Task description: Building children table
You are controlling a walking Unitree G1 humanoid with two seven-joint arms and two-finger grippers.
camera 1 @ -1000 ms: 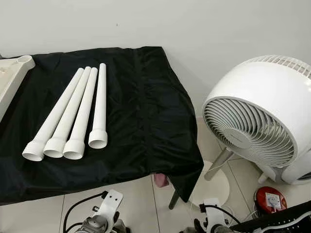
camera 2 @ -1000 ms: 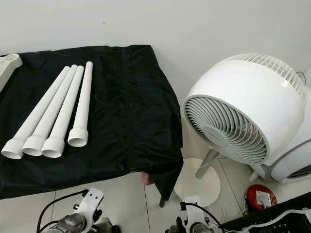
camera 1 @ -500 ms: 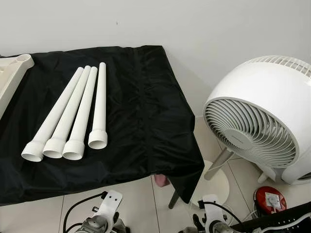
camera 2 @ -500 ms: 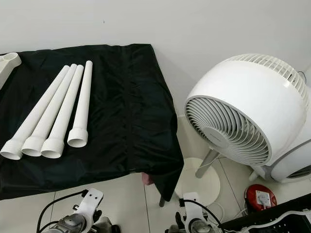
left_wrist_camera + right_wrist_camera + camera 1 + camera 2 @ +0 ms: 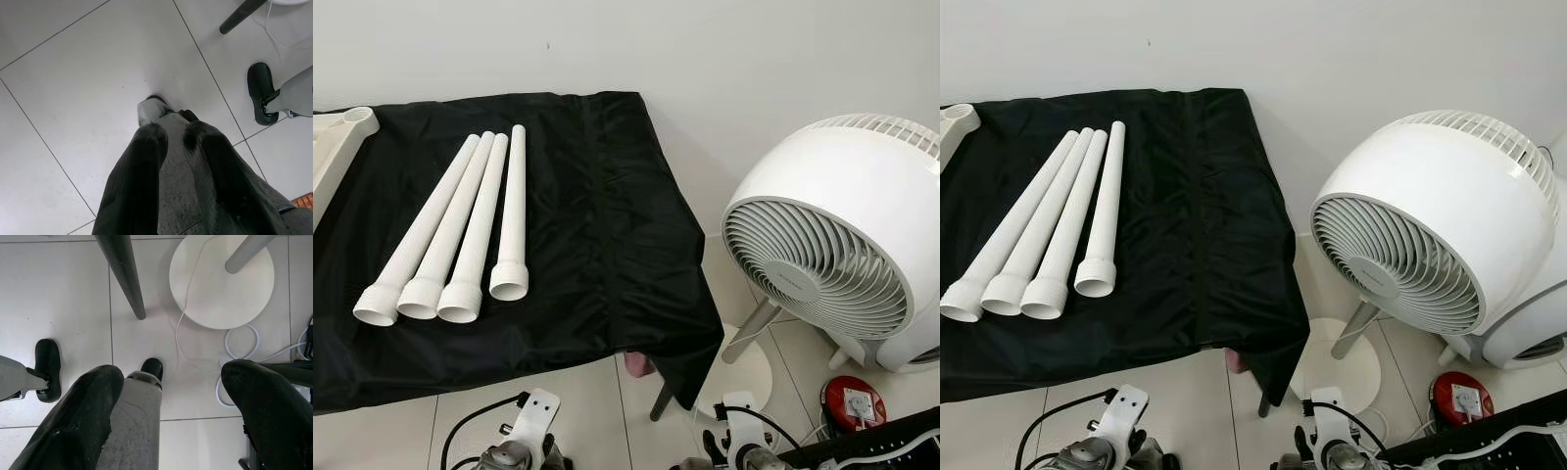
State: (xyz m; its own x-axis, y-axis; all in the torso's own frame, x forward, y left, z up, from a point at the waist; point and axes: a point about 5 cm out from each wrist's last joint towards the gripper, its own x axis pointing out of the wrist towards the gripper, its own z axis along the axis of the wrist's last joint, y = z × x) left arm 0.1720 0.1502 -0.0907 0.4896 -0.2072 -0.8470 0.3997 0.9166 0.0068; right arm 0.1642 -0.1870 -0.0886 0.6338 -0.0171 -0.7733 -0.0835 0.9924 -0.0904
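Note:
Several white plastic table legs (image 5: 460,230) lie side by side on a table under a black cloth (image 5: 607,225), their wide ends toward me. The corner of a white tabletop (image 5: 337,147) rests at the table's far left. Both arms hang low in front of the table, with the wrists at the bottom of the eye views. My left gripper (image 5: 173,134) points down at the tiled floor, fingers together and nothing between them. My right gripper (image 5: 171,377) also hangs over the floor, fingers wide apart and holding nothing.
A large white fan (image 5: 832,235) on a round base (image 5: 744,367) stands on the floor to the right of the table. A red round object (image 5: 852,401) and white cables (image 5: 239,347) lie near it. A dark table leg (image 5: 122,274) slants down by the fan's base.
The camera has shifted slightly. The white legs and the fan lie as before, and both arms still hang low.

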